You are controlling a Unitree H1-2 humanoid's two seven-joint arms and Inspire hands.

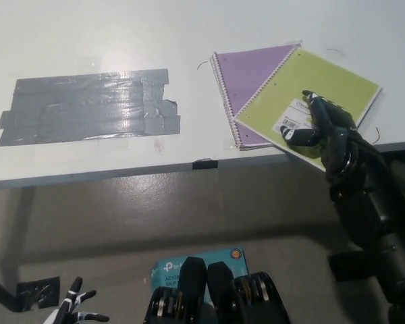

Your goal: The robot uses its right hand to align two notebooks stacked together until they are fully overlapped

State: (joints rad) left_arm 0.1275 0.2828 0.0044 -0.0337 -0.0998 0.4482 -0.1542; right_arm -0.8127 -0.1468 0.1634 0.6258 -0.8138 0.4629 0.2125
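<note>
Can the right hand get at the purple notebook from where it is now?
Probably yes. The right hand hovers just over the green notebook, which covers part of the purple notebook; its exposed left part lies free on the table.
</note>
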